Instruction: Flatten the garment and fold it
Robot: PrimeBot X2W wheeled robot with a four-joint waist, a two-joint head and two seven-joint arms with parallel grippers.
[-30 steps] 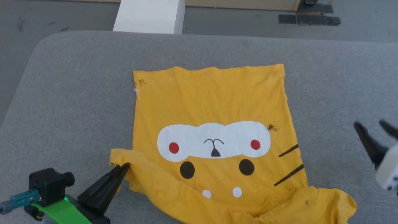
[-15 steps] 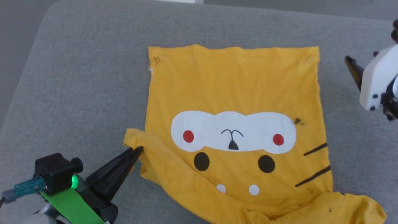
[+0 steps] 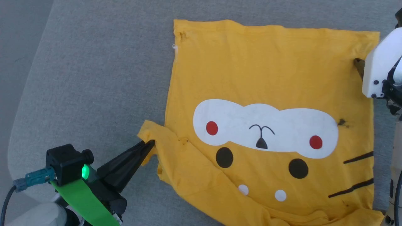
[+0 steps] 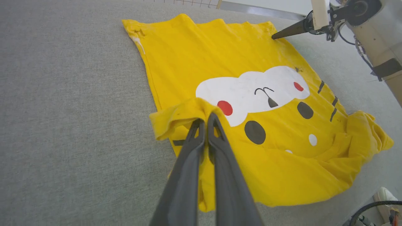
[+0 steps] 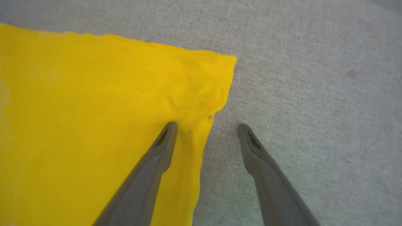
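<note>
Nearest me, at the lower left of the head view, my left tool [image 3: 150,145] is pinched fully together on the tip of the near sleeve [image 3: 147,131], with the cloth rucked up around its tips. The garment [image 3: 267,78] lies print-up on the grey counter [image 3: 94,78], filling the middle and right of that frame. Its body is mostly flat. The near edge and the other sleeve [image 4: 367,131], at the right of the left wrist view, are bunched and doubled over.

Farthest off, at the upper right of the head view, my right tool [image 5: 207,125] stands wide apart with nothing in it. One finger is over the cloth and the other over bare counter, straddling the side edge just short of the hem corner [image 5: 220,69].

I judge the garment to be light, limp cotton. It will sag and drag rather than hold a shape, and the cloth-covered counter will likely cling to it. It is best taken at corners, hems or seams, because a pinch in mid-panel would only raise a wrinkle. I'd close the right tool on that corner, catching both layers, then draw against the left.
</note>
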